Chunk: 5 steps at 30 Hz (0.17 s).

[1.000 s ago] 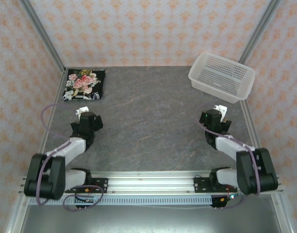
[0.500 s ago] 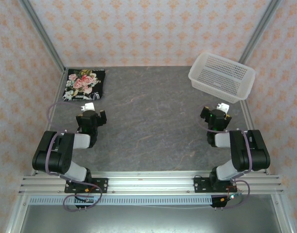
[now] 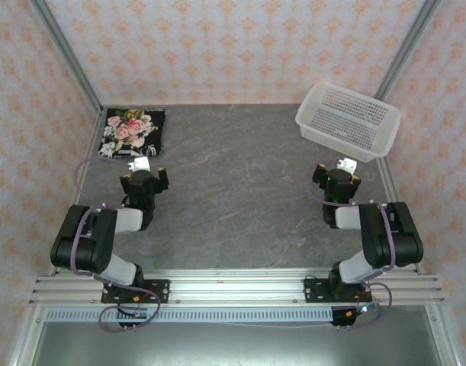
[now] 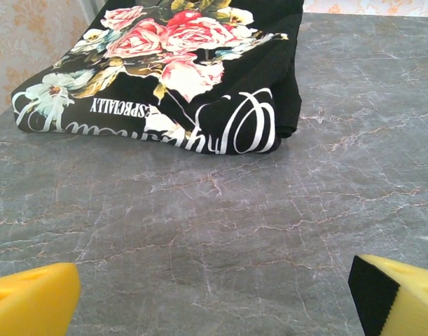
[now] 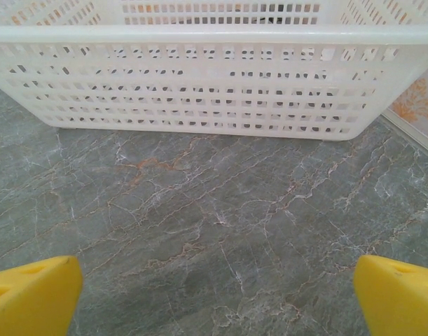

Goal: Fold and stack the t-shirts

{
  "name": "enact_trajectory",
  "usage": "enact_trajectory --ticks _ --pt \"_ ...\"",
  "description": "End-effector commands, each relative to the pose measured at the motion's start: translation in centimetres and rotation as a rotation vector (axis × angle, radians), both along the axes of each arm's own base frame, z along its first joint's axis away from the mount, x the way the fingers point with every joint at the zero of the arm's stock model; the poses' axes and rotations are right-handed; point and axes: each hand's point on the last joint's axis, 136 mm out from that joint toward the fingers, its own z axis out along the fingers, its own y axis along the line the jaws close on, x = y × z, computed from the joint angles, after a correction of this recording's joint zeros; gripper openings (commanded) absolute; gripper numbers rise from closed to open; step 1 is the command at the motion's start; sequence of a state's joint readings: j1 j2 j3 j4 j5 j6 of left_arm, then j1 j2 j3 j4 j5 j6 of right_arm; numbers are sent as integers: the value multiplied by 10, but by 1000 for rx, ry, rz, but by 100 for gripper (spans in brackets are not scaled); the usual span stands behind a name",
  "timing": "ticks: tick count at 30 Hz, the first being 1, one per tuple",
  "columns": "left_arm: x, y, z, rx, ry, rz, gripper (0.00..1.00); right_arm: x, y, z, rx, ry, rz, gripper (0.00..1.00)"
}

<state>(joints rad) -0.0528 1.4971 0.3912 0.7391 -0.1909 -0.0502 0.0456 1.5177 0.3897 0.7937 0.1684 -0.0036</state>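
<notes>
White perforated basket (image 3: 335,142) far right, folded t-shirt (image 3: 133,131) far left

We count one t-shirt (image 3: 133,131), a folded black cloth with a rose print and white lettering, and one white perforated basket (image 3: 347,120), both on one grey marbled table (image 3: 240,206). We count two arms, the left arm (image 3: 91,244) and the right arm (image 3: 385,240), and two grippers, the left gripper (image 3: 146,178) and the right gripper (image 3: 337,177). Each wrist view gives us two yellow fingertips (image 4: 31,301), so four in all.
</notes>
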Motion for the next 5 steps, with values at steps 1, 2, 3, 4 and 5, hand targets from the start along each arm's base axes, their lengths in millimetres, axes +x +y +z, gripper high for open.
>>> enact_trajectory --ticks 1,2,3,4,5 --pt "7 3 15 33 -44 18 100 6 1 6 -18 -13 -2 99" --pt "7 3 15 34 -43 18 100 6 1 7 -18 -15 0 99" --pt "7 3 15 33 -42 17 100 5 1 7 -18 -16 0 99" --pt "7 3 15 34 -43 17 100 5 1 7 -19 -17 2 99" --pt "7 3 15 34 -43 18 100 5 1 7 -18 -19 2 99"
